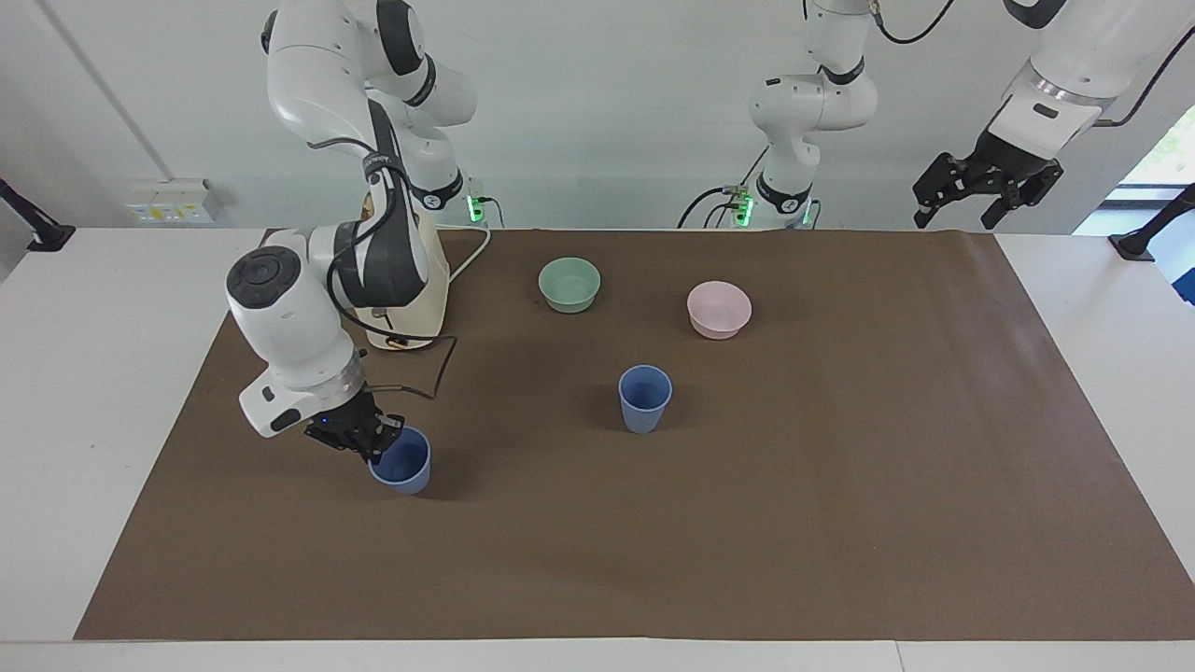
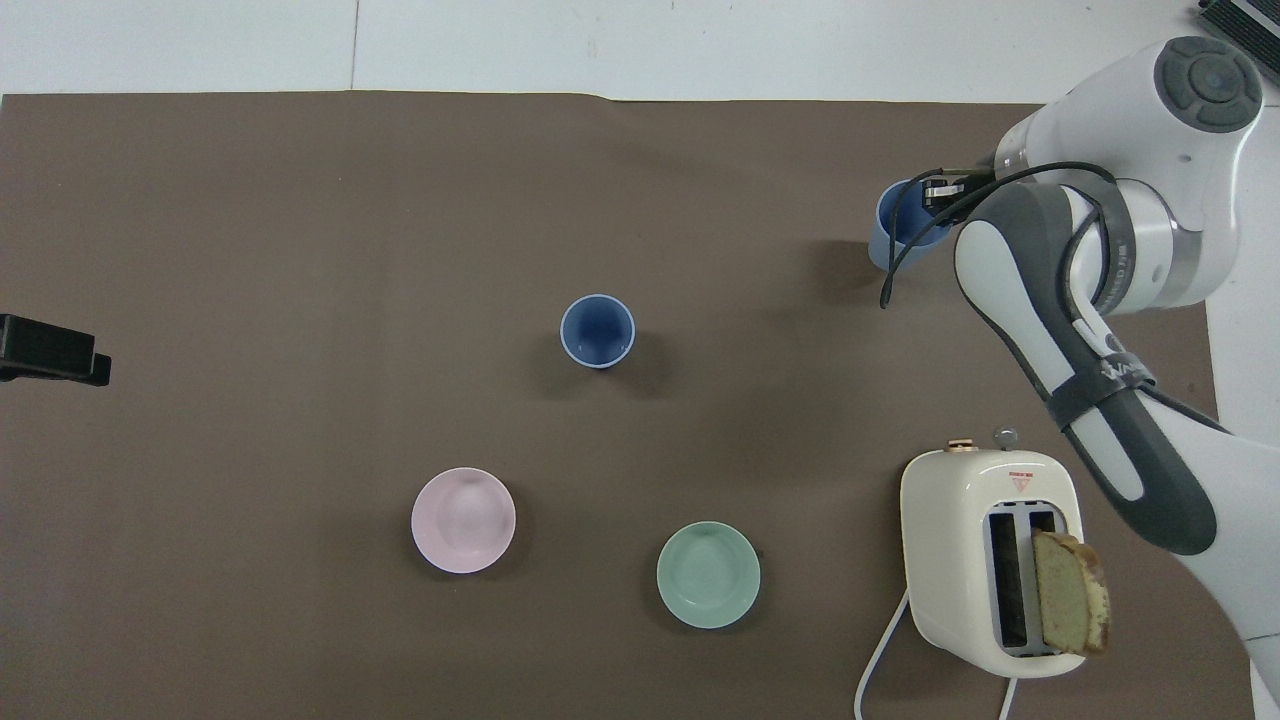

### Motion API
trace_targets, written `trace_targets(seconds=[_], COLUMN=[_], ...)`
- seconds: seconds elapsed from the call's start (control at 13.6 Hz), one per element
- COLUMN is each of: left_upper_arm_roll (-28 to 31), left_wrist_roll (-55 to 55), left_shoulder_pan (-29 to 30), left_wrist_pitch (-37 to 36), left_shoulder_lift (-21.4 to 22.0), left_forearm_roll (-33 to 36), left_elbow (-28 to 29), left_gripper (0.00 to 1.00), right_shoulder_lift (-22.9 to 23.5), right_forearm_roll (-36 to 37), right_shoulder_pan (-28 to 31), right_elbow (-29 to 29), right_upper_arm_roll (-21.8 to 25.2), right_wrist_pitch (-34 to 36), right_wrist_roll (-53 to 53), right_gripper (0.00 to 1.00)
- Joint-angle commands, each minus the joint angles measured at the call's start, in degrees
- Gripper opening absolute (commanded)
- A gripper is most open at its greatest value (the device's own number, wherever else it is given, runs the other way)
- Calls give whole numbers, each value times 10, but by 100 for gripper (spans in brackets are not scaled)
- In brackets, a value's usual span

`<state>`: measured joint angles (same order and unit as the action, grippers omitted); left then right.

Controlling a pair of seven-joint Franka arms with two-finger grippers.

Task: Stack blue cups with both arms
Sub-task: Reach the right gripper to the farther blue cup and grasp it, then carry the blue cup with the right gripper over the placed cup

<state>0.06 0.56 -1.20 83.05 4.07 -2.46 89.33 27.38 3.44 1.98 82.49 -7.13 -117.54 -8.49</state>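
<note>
One blue cup (image 1: pixel 644 399) stands upright in the middle of the brown mat, and it also shows in the overhead view (image 2: pixel 597 331). The other blue cup (image 1: pixel 403 466) is toward the right arm's end of the table. My right gripper (image 1: pixel 379 441) is shut on its rim, one finger inside and one outside, with the cup tilted slightly. I cannot tell whether its base touches the mat. In the overhead view that cup (image 2: pixel 895 240) sits under the right gripper (image 2: pixel 935 192). My left gripper (image 1: pixel 954 222) waits open, high above the mat's corner at the left arm's end.
A mint-green bowl (image 1: pixel 569 284) and a pale pink bowl (image 1: pixel 719 309) sit nearer to the robots than the middle cup. A cream toaster (image 2: pixel 985 560) with a slice of bread stands by the right arm's base. The brown mat (image 1: pixel 840 485) covers the table.
</note>
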Motion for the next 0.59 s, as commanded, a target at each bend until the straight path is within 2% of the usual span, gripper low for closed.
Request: trace_targets(seconds=[0.0,0.22,0.51], left_upper_arm_roll=[-2,-2,-2], left_wrist_roll=[-6,-6,-6], left_shoulder_pan=[3,3,3], left_wrist_pitch=[-6,-6,-6], left_shoulder_lift=[13,13,13], left_forearm_roll=[6,6,6], left_elbow=[9,9,9], left_gripper=[100,100,100], right_shoulder_lift=[-50,-90,-111], right_forearm_roll=[-1,-2,-2], right_shoulder_pan=[-23,-77,-159], right_elbow=[14,14,13], right_upper_arm_roll=[-7,-8,-8], right_wrist_pitch=[15,36,54], right_wrist_roll=[-31,-68,-132], right_gripper=[0,0,0])
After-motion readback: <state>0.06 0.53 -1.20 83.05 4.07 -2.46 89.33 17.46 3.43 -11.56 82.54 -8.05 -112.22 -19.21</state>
